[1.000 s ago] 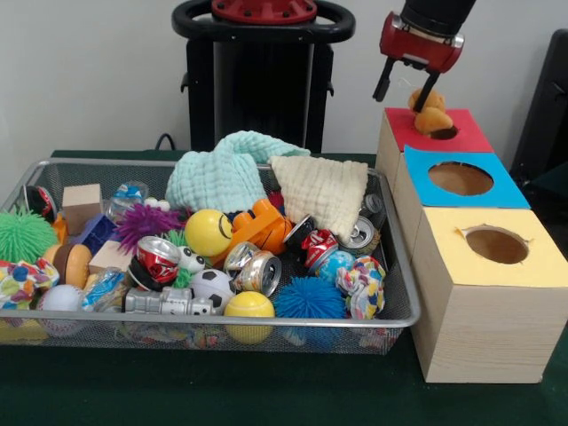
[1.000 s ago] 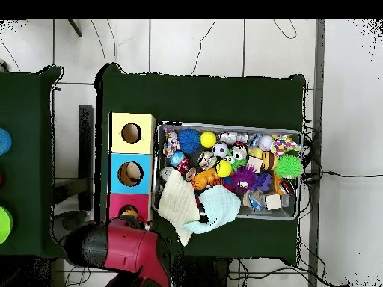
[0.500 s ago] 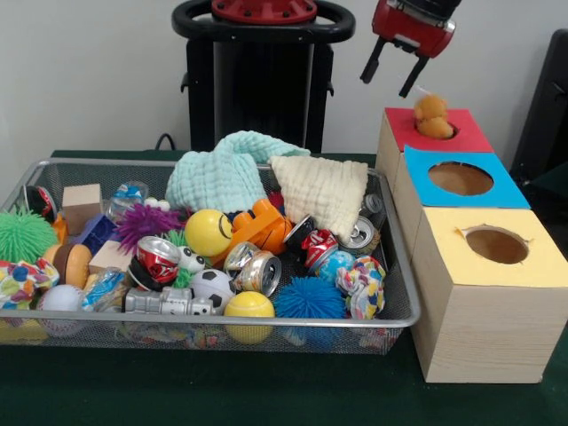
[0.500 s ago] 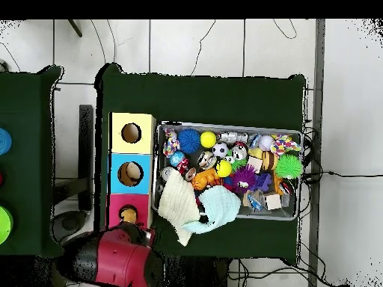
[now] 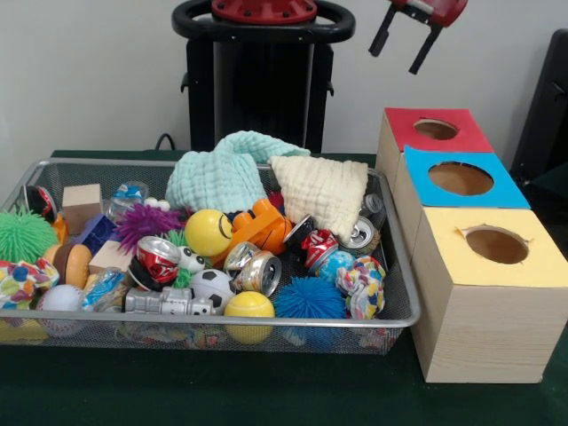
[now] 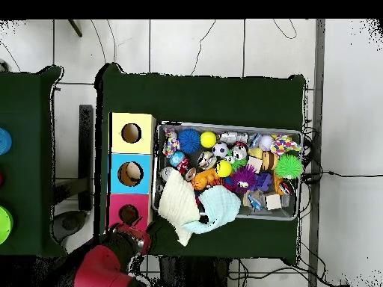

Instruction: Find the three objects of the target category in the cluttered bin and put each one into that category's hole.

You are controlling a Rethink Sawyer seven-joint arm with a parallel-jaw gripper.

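- The gripper (image 5: pixel 406 43) hangs high above the red-topped box (image 5: pixel 434 135), its two dark fingers (image 5: pixel 382 35) spread apart and slanting down and to the left, with nothing between them.
- Only the red wrist and the fingers show at the top edge of the front view. In the overhead view the red and black arm (image 6: pixel 101 265) sits just off the table's near edge, beside that same box.
- The hole (image 5: pixel 436 129) in the red top is a dark round opening. The orange toy has dropped inside.
- Three boxes stand in a row, touching: the red one, a blue-topped box (image 5: pixel 459 180) and a yellow-topped box (image 5: pixel 497 247), each with a round hole on top.
- The wire bin (image 5: pixel 401 266) sits just beside the boxes, packed with clutter.
- A mint cloth (image 5: pixel 224 169) and a cream cloth (image 5: pixel 325 189) lie heaped at the bin's back, side by side and touching.
- Crushed cans (image 5: pixel 258 269) lie near the bin's middle, on their sides, their long axes pointing various ways.
- A yellow ball (image 5: pixel 209 232), a soccer ball (image 5: pixel 211 286) and a blue spiky ball (image 5: pixel 309 298) lie toward the front, with a green spiky ball (image 5: pixel 24 235) at the far left.
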